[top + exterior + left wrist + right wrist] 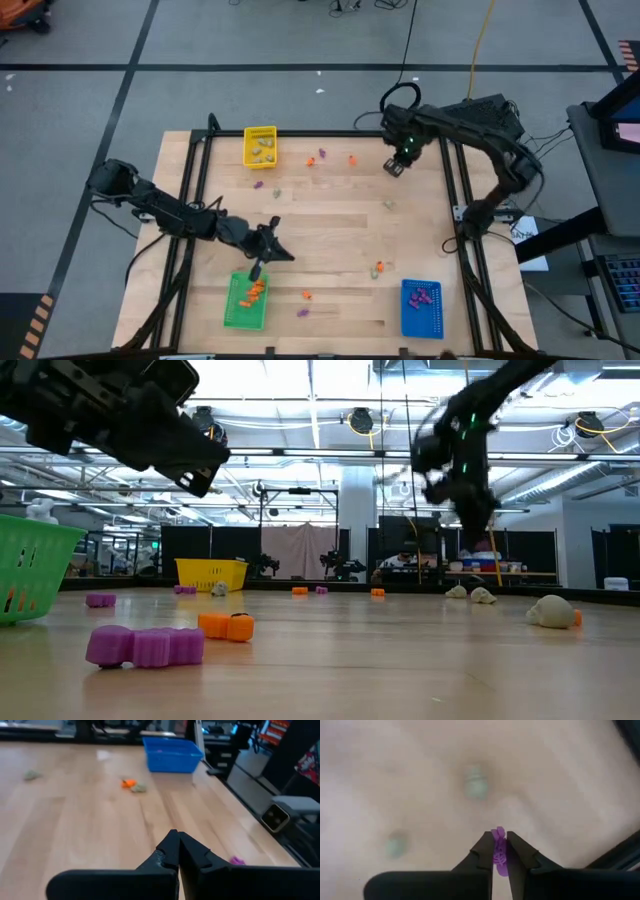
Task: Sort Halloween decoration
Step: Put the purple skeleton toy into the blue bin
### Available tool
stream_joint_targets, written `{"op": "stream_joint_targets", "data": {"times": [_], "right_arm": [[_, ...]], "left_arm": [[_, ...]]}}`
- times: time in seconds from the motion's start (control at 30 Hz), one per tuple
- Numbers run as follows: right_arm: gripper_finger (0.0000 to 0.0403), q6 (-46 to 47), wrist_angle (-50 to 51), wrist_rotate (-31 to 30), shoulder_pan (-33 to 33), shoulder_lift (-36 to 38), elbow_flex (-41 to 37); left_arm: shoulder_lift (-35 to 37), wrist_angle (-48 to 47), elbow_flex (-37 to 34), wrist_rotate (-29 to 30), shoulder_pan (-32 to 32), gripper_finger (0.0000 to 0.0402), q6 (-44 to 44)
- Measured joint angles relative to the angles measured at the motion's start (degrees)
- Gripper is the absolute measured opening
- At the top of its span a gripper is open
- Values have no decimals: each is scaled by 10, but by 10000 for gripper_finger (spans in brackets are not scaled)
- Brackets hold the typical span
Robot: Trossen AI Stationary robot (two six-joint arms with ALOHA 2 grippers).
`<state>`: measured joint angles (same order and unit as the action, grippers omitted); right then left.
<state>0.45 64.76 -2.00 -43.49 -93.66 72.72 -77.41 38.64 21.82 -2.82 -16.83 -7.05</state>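
Small orange, purple and beige trinkets lie scattered on the wooden table [330, 240]. Orange ones [322, 155] sit near the far edge, a purple one [145, 646] and an orange one [226, 626] near the front. My right gripper [394, 167] hangs above the far right part of the table, shut on a purple trinket [499, 852]. My left gripper [258, 268] is shut and empty [176, 839], above the table just beyond the far right corner of the green tray [246, 300], which holds orange pieces [256, 290]. My right gripper pinches the purple trinket's upper part [498, 836] between its two fingertips. The fingers point down from above. The trinket is lifted clear of the table, and its lower part shows between the fingers.
A yellow tray [260, 146] with beige pieces stands at the far left. A blue tray [421, 307] with purple pieces stands at the near right. Two beige trinkets [476, 782] lie on the table under my right gripper. The table's middle is mostly bare wood.
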Motion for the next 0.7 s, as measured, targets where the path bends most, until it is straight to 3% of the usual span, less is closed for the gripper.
{"op": "stream_joint_targets", "data": {"times": [0.17,0.4,0.57,0.7], "right_arm": [[9,119,42,48,132,99,-15],[9,373,48,82,395,196,-78],[9,597,32,82,596,211,-101],[9,740,-13,81,724,183,-101]], "left_arm": [[0,15,-6,4,11,3,1],[0,15,-6,32,11,3,19],[0,15,-6,33,11,3,19],[0,14,-6,33,11,3,18]]}}
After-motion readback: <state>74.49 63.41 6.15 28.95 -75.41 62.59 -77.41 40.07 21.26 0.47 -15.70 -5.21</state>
